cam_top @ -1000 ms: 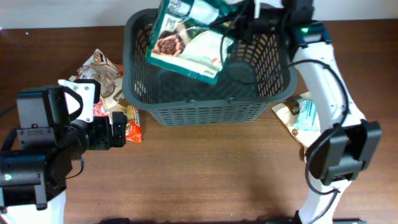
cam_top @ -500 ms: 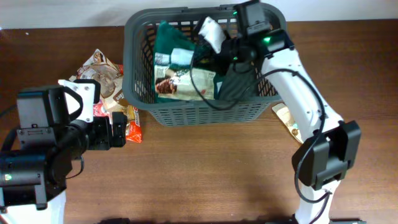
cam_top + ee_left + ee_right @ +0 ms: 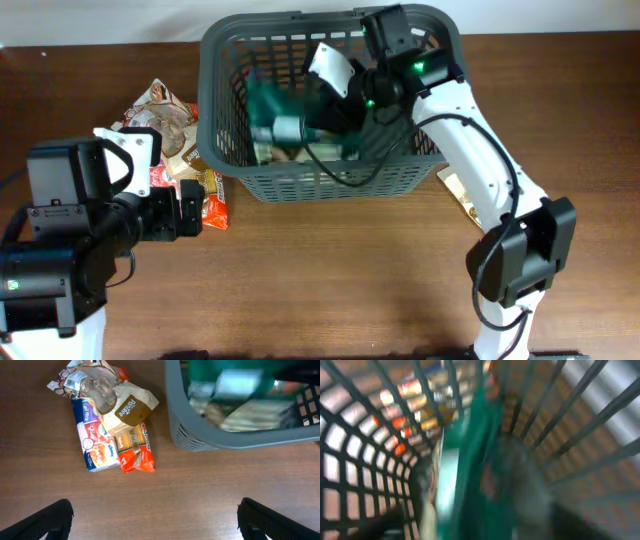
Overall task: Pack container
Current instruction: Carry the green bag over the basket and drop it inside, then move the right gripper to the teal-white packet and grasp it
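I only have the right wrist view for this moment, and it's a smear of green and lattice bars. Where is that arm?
Observer: Overhead, the right gripper is down inside the container, at a blurred green bag. I cannot tell whether it grips the bag.
Operator: Anything outside waiting to be packed?
Observer: Yes. The left wrist view shows a pile of snack packets on the table, left of the container.
Operator: And the left arm?
Observer: The left gripper hovers open above bare table near that pile, holding nothing.
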Motion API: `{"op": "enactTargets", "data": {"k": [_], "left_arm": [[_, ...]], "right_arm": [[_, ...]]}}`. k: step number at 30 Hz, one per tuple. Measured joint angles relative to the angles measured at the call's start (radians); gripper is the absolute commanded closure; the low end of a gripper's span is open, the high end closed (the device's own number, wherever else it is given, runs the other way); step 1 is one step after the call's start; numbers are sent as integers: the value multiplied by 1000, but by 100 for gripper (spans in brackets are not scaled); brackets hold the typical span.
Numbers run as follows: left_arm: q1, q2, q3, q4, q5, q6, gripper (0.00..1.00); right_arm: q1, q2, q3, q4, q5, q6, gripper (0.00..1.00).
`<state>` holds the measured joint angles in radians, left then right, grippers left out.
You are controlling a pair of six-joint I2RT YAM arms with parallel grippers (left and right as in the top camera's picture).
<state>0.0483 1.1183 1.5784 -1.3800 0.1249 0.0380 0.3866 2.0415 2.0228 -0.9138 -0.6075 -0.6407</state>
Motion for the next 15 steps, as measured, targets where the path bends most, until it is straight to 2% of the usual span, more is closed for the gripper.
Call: {"op": "enactTargets", "data": {"k": [7, 10, 15], "left_arm": [[0, 0, 0, 0, 0, 0, 1], [0, 0, 0, 0, 0, 0, 1], [0, 0, 0, 0, 0, 0, 1]], "right_arm": [[-66, -39, 342, -204, 17, 58, 1], [-161, -90, 483, -288, 57, 122, 1], [-474, -209, 616, -424, 140, 246, 1]]}}
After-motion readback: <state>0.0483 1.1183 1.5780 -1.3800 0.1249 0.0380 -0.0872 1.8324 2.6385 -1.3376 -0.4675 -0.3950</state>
